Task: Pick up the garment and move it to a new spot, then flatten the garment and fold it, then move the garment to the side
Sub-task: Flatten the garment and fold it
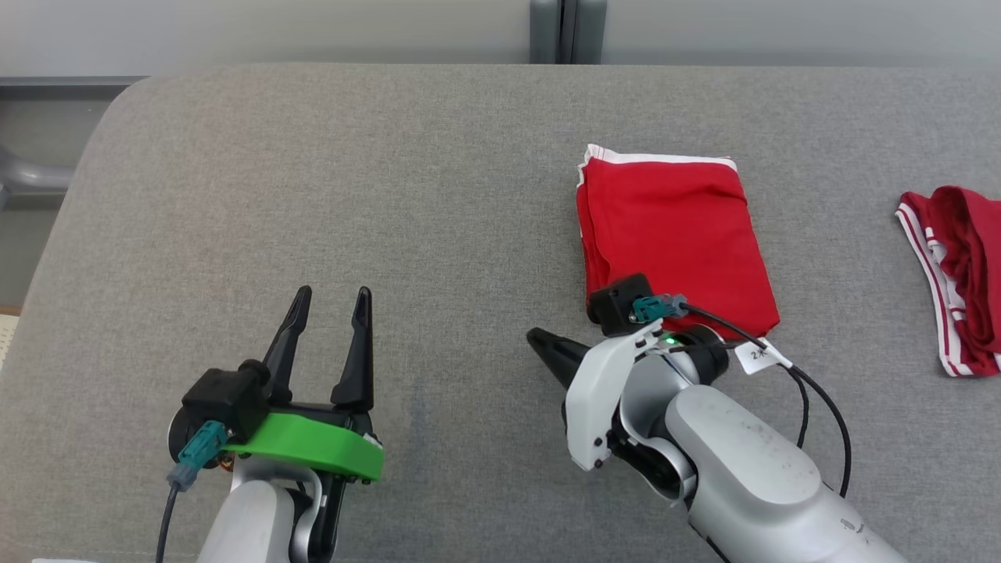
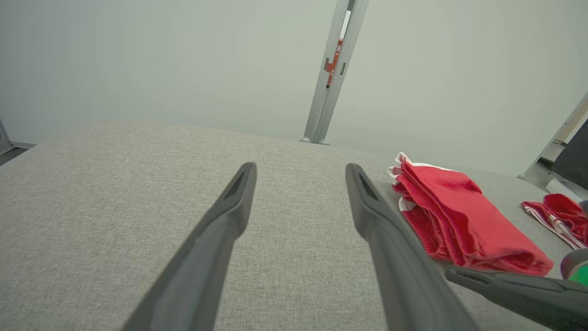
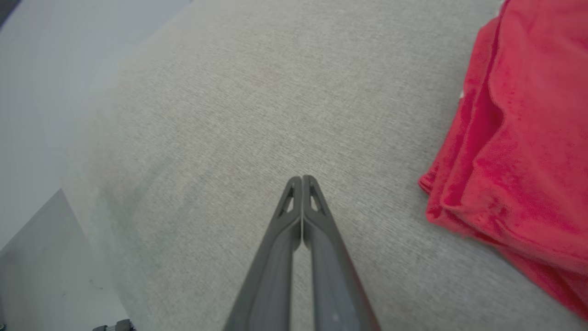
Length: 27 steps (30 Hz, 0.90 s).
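The red garment (image 1: 672, 234) with white trim lies folded into a neat rectangle on the grey cloth table (image 1: 391, 195), right of centre; the folded stack (image 2: 459, 225) shows from the side in the left wrist view, and its left edge (image 3: 514, 138) in the right wrist view. My right gripper (image 1: 536, 338) is shut with nothing in it, pointing left just off the garment's near left corner; its tips (image 3: 301, 178) meet above bare table. My left gripper (image 1: 332, 295) stands open and empty at the lower left, its fingers (image 2: 239, 193) spread over bare cloth.
A second red garment with white stripes (image 1: 958, 281) lies crumpled at the table's right edge, also seen as (image 2: 558, 214). A grey post (image 1: 567, 31) stands behind the table's far edge. The table's rounded left corner (image 1: 102, 125) drops to the floor.
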Available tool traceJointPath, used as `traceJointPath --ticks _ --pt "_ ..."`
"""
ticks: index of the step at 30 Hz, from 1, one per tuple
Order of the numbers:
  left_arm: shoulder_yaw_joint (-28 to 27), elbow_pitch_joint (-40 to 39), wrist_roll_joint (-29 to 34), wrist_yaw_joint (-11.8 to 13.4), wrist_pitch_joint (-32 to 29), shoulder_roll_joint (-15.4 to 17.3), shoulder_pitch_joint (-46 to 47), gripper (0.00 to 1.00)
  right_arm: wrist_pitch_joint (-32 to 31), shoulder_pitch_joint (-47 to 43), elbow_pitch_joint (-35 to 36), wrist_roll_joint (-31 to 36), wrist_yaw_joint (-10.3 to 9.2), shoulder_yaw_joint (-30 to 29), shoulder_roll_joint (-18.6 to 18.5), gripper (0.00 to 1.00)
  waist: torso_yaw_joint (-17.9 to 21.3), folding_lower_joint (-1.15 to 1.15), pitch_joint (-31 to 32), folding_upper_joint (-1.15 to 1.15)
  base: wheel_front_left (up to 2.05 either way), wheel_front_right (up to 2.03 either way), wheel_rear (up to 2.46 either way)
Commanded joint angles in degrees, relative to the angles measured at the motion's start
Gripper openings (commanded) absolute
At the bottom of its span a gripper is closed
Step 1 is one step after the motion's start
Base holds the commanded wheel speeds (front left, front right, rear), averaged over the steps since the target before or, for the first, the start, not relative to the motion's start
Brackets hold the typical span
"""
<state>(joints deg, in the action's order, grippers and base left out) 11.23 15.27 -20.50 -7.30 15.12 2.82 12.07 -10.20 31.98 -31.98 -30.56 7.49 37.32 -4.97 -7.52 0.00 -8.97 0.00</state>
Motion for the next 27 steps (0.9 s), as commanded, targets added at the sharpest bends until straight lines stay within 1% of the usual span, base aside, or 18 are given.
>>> traceJointPath --ticks 1,2,3,4,6,9,13,17,20,22,24,27 --pt "-0.35 0.26 0.54 -0.15 0.00 0.16 -0.36 1.00 0.33 -1.01 2.47 -1.72 0.00 0.53 -0.40 0.00 0.42 0.00 0.78 0.00 0.00 0.00 0.00" --pt "-0.59 0.41 0.71 -0.16 0.00 0.17 -0.55 1.00 0.94 -1.59 4.29 -2.72 0.00 0.68 -0.81 0.00 0.65 0.00 1.19 0.00 0.00 0.00 0.00" --pt "-0.75 0.54 0.80 -0.17 -0.01 0.16 -0.73 1.00 1.62 -1.99 5.87 -3.15 0.00 0.49 -1.17 0.36 0.85 0.00 1.47 0.00 0.00 0.00 0.00" --pt "-1.06 0.71 0.97 -0.18 0.00 0.16 -0.90 1.00 2.65 -2.60 7.73 -3.54 0.00 -0.02 -1.57 1.00 1.16 0.00 1.89 0.00 0.00 0.00 0.00" --pt "-1.92 1.07 1.44 0.10 0.00 0.17 -1.22 1.00 4.86 -3.75 10.39 -3.59 0.00 -2.33 -2.31 1.00 1.81 0.00 2.62 0.00 0.00 0.00 0.00" --pt "-3.28 1.20 1.47 0.57 0.00 0.17 -1.65 1.00 7.97 -5.88 13.37 -2.15 0.00 -7.54 -3.07 1.00 2.83 0.00 3.64 0.00 0.00 0.00 0.00" --pt "-4.93 1.04 2.02 0.98 0.00 0.18 -2.59 1.00 13.28 -9.21 17.07 2.20 0.01 -16.02 -4.16 1.00 4.25 0.00 5.01 0.00 0.00 0.00 0.00" --pt "-6.76 0.47 3.29 1.84 0.00 0.15 -3.47 1.00 15.02 -12.51 17.84 7.18 0.01 -23.94 -4.26 1.00 5.73 0.00 6.10 0.00 0.00 0.00 0.00" --pt "-7.76 0.04 3.94 2.15 0.00 0.17 -4.37 1.00 14.67 -14.20 17.51 9.54 0.01 -26.98 -5.35 1.00 6.52 0.00 6.64 0.00 0.00 0.00 0.00" --pt "-8.54 -0.07 4.67 1.75 0.00 0.17 -5.29 1.00 15.22 -15.51 16.29 10.69 0.01 -28.88 -6.23 1.00 7.18 0.00 7.26 0.00 0.00 0.00 0.00" --pt "-8.73 -0.24 5.47 1.27 0.00 0.20 -5.92 1.00 15.89 -16.01 15.56 12.17 0.01 -29.48 -7.30 1.00 7.37 0.00 7.73 0.00 0.00 0.00 0.00" --pt "-9.08 -0.43 5.53 0.93 0.00 0.20 -7.08 1.00 17.01 -17.01 14.07 12.66 0.01 -30.57 -7.66 1.00 7.52 0.00 8.45 0.00 0.00 0.00 0.00"
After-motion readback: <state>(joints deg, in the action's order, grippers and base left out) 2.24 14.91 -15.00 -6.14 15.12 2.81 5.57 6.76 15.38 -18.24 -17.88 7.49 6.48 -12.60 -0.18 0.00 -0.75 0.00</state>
